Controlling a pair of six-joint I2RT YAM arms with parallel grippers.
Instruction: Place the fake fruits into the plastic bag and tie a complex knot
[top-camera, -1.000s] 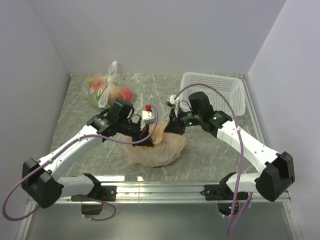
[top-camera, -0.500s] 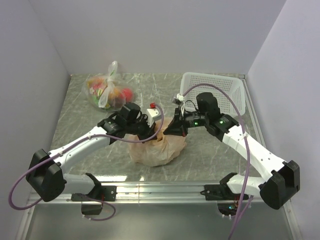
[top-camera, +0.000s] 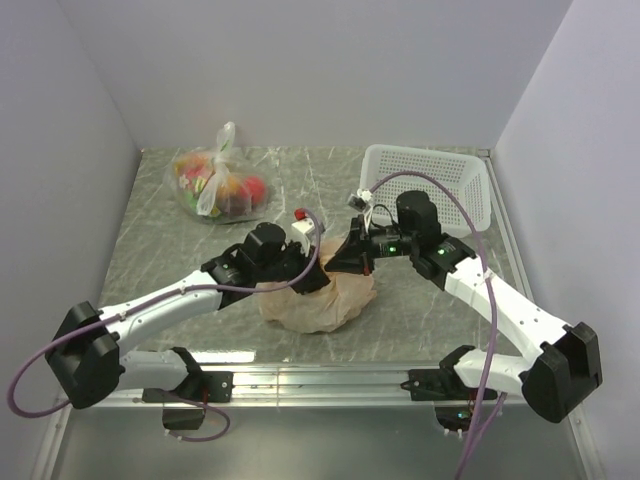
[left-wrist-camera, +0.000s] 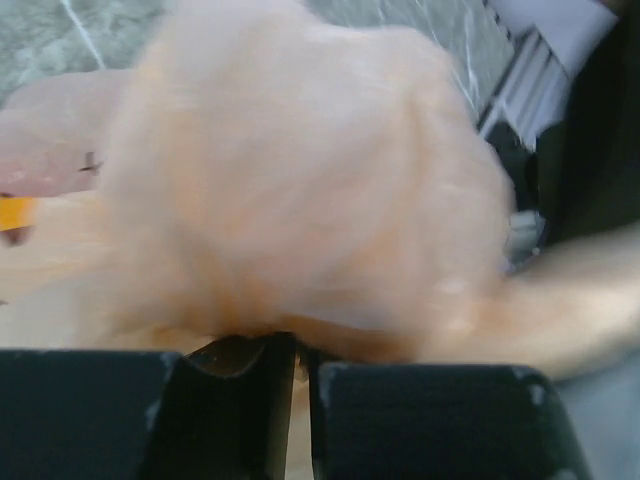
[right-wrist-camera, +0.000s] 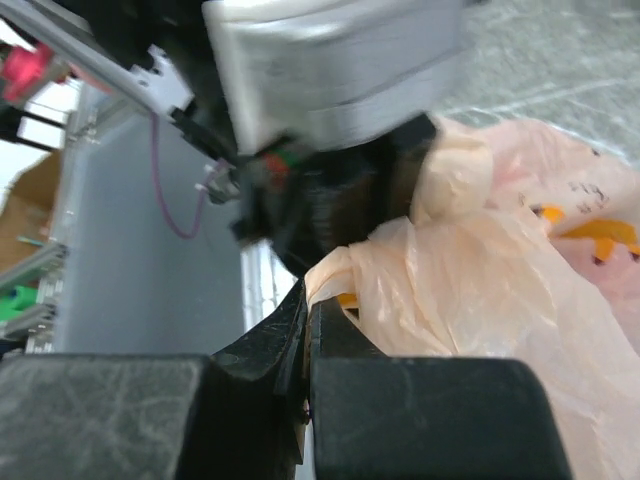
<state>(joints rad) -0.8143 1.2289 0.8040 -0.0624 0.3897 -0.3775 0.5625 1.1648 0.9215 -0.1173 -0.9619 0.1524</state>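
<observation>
Peach plastic bag (top-camera: 318, 300) between right jaws, just ahead of left jaws.

You've got a grey-green marbled surface (top-camera: 140, 240) with white veins, under soft, even light that throws only faint shadows. A plain pale back wall (top-camera: 320, 70), left wall (top-camera: 50, 180) and right wall (top-camera: 580, 150) box it in on three sides, and the side walls read slightly lilac. A silver metal rail (top-camera: 330, 378) runs along your near edge, with a flat grey panel (top-camera: 320, 445) below it.
</observation>
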